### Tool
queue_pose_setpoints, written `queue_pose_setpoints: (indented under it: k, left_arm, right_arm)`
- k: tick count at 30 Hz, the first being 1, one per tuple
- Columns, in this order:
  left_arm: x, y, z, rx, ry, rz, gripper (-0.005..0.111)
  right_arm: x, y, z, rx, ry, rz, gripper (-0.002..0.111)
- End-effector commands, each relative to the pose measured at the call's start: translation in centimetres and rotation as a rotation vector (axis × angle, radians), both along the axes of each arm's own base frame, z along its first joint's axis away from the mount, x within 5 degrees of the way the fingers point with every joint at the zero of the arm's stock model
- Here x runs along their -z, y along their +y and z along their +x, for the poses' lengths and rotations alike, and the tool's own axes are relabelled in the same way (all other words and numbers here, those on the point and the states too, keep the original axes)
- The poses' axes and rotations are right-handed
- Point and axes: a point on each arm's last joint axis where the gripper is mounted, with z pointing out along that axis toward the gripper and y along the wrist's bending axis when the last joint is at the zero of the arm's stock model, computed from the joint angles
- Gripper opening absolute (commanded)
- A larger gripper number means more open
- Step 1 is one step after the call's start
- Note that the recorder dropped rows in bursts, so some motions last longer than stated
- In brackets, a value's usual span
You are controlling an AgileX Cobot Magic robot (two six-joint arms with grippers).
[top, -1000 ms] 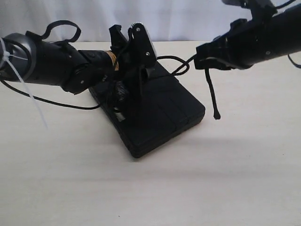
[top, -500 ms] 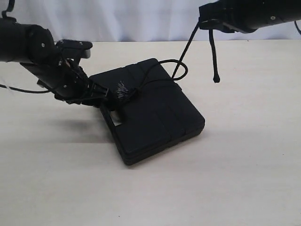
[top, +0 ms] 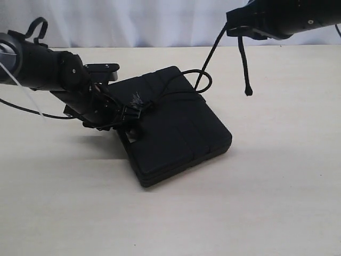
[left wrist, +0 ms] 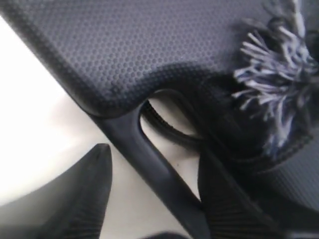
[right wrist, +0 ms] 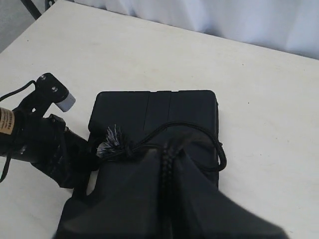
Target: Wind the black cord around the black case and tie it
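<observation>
1. Your left tool (left wrist: 152, 167) stands half open astride the handle bar (left wrist: 127, 132) of the black case (top: 176, 128), which lies on the table (top: 266, 186).
2. Your right tool (right wrist: 167, 154) is clamped on the black cord (top: 216, 48), which rises from the case.

I see the table (top: 266, 202) from its near side, looking down. My left wrist camera sits tight against the case (left wrist: 149, 45); the right looks down from higher. All three share it.

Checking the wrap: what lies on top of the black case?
The black cord crosses the black case, its frayed knot near one edge. Cord underneath is hidden.
</observation>
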Motion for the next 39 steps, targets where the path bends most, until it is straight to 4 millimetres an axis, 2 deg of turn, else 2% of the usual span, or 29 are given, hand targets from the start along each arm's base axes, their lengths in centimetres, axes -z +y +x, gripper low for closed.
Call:
queue_pose_setpoints:
  k: [1,5,6,14,17,24,29,35,39]
  left_arm:
    - [2.1,0.3,0.2,0.009,0.02,0.032,0.038]
    - [1.5,1.7,0.7,-0.03,0.0,0.029,0.003]
    - [1.0,2.2,0.9,-0.045,-0.012,0.026,0.0]
    - [-2.9,7.4,1.0,-0.146,-0.048,0.029,0.0]
    - [-2.9,8.8,1.0,-0.172,-0.04,0.04,0.0]
    - [-2.3,11.0,0.9,-0.267,-0.053,0.033,0.0]
    - [-2.4,11.5,1.3,-0.329,-0.091,0.016,0.0]
    - [-0.9,11.8,1.4,-0.449,-0.145,-0.019,0.0]
    - [-0.6,12.0,1.4,-0.491,-0.186,-0.033,0.0]
  right_arm:
    - [-0.5,-0.3,-0.2,0.003,-0.015,-0.023,0.004]
    - [-0.2,-1.3,0.0,0.063,0.003,-0.062,0.004]
    - [-0.2,-1.8,0.1,0.083,0.013,-0.065,0.004]
    - [0.2,-8.7,1.1,0.286,0.047,-0.088,0.004]
    - [0.8,-11.1,1.0,0.36,0.075,-0.088,0.004]
    - [4.4,-15.7,-0.2,0.537,0.121,-0.102,0.004]
    - [5.9,-16.8,-0.9,0.589,0.149,-0.099,0.004]
    - [7.5,-17.1,-1.4,0.634,0.16,-0.103,0.004]
    - [9.3,-18.7,-1.5,0.708,0.202,-0.094,0.004]
